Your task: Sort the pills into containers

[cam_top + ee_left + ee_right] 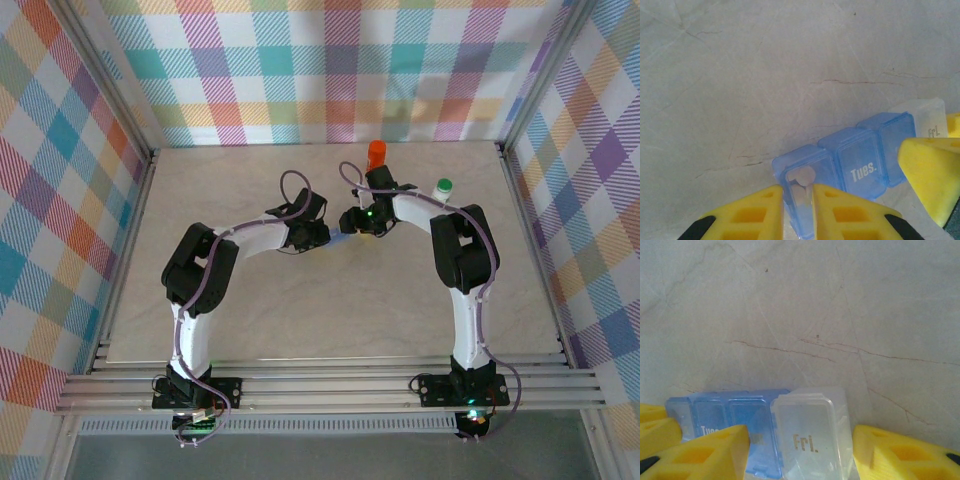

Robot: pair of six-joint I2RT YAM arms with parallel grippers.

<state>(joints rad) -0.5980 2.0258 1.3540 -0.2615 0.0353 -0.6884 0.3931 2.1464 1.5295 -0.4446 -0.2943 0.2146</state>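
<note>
Flat blue translucent rectangular pill box (860, 165) lies long-axis left-right between both arms: left gripper (798, 200) jaws part open over its left end, right gripper (800, 432) jaws straddling its right end, grip unclear.

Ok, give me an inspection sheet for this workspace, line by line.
Surface: pale marbled tabletop, fine veins, no spills seen.
Job's things: blue pill box lies flat between the grippers, with a clear Fri. section at one end. A pale round pill sits in its open end compartment. The orange bottle and green-capped bottle stand at the far side.
Clutter: nothing seen.
Grippers: left gripper is part open at the box's end. The right gripper has its jaws apart either side of the Fri. section; grip unclear.
Cables: purple cables loop along both arms.
Surroundings: plaid walls, metal frame.
</note>
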